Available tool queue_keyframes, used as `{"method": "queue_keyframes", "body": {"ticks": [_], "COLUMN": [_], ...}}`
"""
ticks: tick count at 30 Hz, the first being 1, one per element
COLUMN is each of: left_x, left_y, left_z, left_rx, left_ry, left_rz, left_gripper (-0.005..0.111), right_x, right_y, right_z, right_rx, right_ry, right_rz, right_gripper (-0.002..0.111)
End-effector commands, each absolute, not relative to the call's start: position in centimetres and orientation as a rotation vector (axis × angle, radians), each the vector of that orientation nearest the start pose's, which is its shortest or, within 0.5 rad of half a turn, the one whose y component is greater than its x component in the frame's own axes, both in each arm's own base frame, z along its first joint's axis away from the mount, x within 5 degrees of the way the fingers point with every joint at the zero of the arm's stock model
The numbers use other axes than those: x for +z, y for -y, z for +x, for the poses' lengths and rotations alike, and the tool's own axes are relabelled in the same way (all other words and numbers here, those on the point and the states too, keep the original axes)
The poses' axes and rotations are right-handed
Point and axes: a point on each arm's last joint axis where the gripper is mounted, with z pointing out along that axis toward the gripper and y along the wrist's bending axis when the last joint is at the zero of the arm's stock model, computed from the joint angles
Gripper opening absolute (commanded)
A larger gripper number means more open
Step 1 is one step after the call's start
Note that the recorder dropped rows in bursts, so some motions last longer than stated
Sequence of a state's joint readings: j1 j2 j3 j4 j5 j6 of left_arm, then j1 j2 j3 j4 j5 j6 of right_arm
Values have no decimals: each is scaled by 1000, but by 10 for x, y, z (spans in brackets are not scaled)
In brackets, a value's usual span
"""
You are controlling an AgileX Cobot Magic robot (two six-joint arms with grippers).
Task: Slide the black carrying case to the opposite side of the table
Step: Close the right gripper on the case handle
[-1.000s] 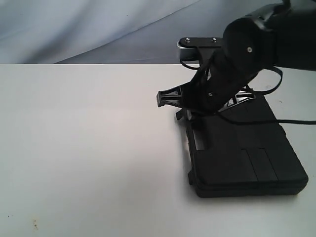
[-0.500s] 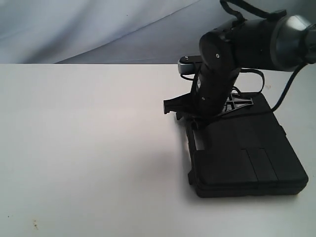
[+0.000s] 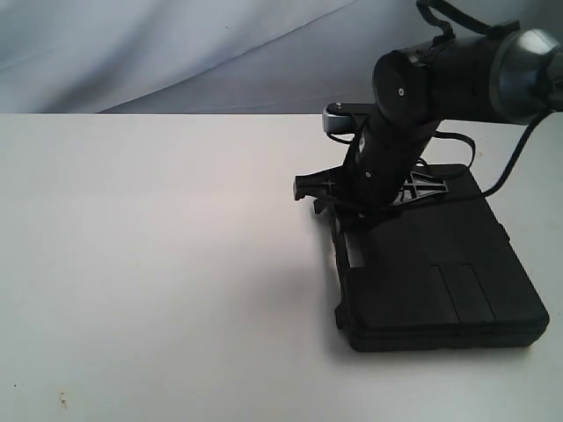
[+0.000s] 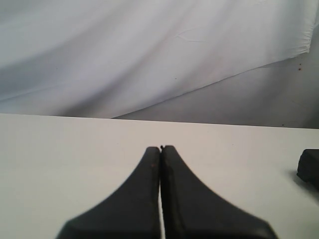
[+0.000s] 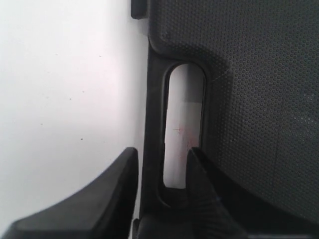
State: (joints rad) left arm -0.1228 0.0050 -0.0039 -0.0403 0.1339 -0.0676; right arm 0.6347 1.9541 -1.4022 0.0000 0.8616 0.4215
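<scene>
The black case (image 3: 440,272) lies flat on the right part of the white table (image 3: 158,264), its handle edge facing left. My right gripper (image 3: 324,204) is down at that edge, at the case's far left corner. In the right wrist view the right gripper (image 5: 162,152) is open and straddles the handle bar (image 5: 153,114). One finger is outside on the table side, and the other is inside the cut-out slot (image 5: 183,124), with white showing between it and the bar. My left gripper (image 4: 160,147) is shut on nothing above bare table.
A pale cloth backdrop (image 3: 176,53) hangs behind the table's far edge. Bare white tabletop stretches left of the case. A dark shape (image 4: 309,167) shows at the edge of the left wrist view. Small specks (image 3: 62,400) mark the near left corner.
The right arm has swung upright over the case's far left corner, and its gripper has shifted slightly right, settling at the handle. The case has not moved.
</scene>
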Motion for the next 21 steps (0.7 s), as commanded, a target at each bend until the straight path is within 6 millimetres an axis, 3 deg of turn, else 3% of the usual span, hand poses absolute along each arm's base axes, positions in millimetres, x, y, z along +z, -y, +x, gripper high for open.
{"method": "queue_keyframes", "body": {"ticks": [1, 14, 21], "left_x": [201, 201, 201], "left_y": [7, 7, 7], "left_z": [56, 56, 56], "left_rx": [-182, -182, -182], "left_ry": [-1618, -1618, -1618], "left_rz": [9, 9, 9], "left_gripper": [1, 1, 1], "right_x": [185, 154, 148], "right_y": [-236, -241, -244], "right_z": [324, 330, 334], "right_rx": [179, 174, 193], "right_ry": [-2909, -2938, -2916], "right_rz": [-309, -293, -280], "right_gripper": [32, 32, 31]}}
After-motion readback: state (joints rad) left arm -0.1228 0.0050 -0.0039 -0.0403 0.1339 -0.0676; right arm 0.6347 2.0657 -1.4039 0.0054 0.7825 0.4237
